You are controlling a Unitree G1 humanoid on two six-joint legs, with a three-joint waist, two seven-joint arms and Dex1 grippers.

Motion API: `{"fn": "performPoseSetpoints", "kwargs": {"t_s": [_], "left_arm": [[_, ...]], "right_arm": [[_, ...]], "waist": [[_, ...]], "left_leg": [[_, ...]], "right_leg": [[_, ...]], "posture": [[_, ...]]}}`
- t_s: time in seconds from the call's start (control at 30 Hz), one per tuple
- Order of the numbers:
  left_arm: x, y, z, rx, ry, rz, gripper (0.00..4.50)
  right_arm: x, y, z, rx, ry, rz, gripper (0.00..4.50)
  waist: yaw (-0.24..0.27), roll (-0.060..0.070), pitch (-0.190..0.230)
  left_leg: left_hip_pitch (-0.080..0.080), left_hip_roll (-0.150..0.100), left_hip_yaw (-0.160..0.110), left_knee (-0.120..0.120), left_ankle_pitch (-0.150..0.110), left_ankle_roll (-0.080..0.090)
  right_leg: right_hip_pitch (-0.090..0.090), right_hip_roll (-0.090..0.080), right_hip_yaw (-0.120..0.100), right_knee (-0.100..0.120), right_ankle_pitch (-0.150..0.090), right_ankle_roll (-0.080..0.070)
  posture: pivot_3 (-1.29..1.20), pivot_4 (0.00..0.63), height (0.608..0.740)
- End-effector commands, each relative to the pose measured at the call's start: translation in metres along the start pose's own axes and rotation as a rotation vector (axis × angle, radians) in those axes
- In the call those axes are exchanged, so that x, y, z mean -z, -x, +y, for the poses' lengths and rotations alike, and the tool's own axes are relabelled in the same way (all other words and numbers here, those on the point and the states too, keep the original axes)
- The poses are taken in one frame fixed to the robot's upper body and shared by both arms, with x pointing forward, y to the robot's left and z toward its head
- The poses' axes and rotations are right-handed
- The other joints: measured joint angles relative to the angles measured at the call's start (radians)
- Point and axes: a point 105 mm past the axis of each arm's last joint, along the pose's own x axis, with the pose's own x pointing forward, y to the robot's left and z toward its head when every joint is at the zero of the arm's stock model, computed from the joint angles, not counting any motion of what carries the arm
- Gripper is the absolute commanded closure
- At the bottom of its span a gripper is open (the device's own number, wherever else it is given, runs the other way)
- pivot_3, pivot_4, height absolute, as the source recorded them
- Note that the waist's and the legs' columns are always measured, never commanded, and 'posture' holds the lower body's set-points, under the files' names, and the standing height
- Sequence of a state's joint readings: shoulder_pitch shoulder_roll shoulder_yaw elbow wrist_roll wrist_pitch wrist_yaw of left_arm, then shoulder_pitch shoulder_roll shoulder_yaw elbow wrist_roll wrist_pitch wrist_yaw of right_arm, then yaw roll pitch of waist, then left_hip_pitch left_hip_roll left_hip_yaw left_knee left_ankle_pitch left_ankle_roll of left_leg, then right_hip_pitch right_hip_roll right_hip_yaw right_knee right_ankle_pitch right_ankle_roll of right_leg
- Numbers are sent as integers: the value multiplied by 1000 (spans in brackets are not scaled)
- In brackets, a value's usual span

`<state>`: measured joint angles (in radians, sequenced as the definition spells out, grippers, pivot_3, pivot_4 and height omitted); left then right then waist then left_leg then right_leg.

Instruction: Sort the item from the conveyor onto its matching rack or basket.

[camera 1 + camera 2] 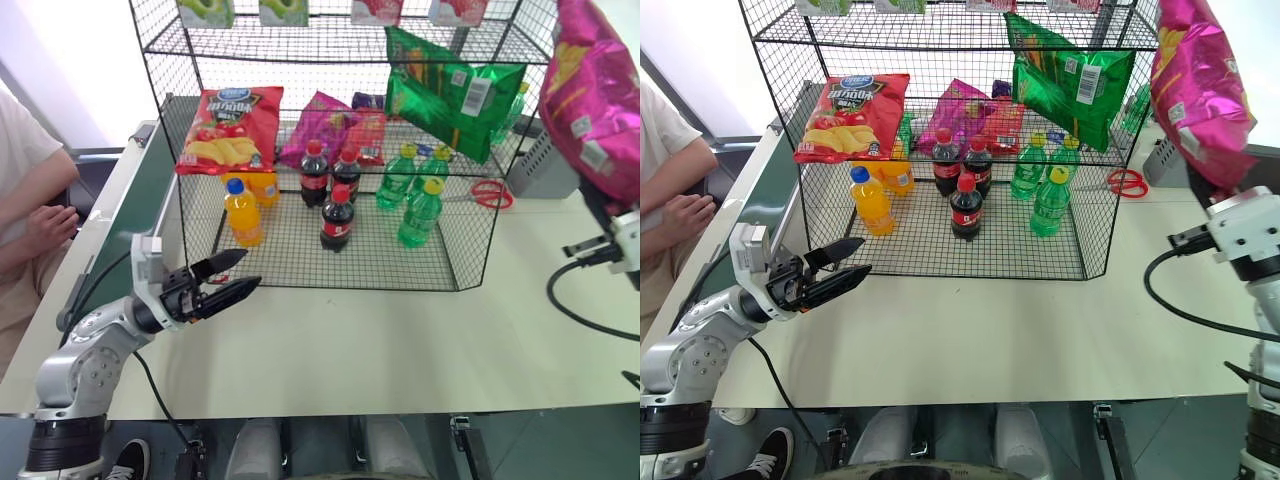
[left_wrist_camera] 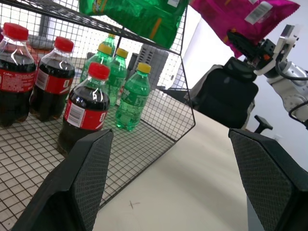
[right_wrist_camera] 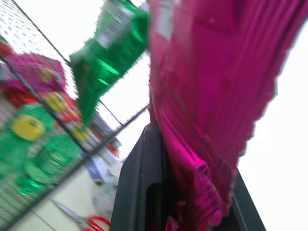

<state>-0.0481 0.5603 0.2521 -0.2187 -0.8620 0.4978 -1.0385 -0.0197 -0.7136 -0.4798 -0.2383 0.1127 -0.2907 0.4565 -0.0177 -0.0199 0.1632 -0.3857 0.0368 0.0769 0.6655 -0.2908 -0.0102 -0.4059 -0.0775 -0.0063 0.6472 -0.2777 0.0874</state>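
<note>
The right gripper is clamped on the bottom edge of the pink crisp bag, held high just to the right of the rack; gripped only by that crimped seam, the bag may flop, slip, or snag the wire frame when carried in. The green bag overhangs the shelf's right end, while the red bag sits on the same tier and the small pink pack on the one below. The left gripper, jaws apart and empty, hangs before the rack's lower left corner.
</note>
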Motion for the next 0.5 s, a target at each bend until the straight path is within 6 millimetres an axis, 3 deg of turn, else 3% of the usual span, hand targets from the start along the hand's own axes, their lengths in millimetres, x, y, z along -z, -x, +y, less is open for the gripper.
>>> {"fn": "performPoseSetpoints", "kwargs": {"t_s": [0.03,0.3,0.5], "left_arm": [[-11,1,-6,10,-37,-30,429],[-8,0,-8,14,-23,-32,429],[-8,-5,-7,26,-17,-37,429]], "right_arm": [[-26,-3,3,-22,26,-86,4454],[-27,5,-8,21,12,-42,4454],[-20,-8,-1,-28,-21,-61,4454]], "waist": [[3,0,0],[6,0,0],[0,0,0]], "left_leg": [[0,0,0,0,0,0],[-1,-1,0,0,0,0],[-1,-1,0,0,0,0]], "right_leg": [[0,0,0,0,0,0],[0,-1,0,-1,0,0],[0,-1,0,-1,0,0]], "posture": [[0,150,740],[0,150,740],[0,150,740]]}}
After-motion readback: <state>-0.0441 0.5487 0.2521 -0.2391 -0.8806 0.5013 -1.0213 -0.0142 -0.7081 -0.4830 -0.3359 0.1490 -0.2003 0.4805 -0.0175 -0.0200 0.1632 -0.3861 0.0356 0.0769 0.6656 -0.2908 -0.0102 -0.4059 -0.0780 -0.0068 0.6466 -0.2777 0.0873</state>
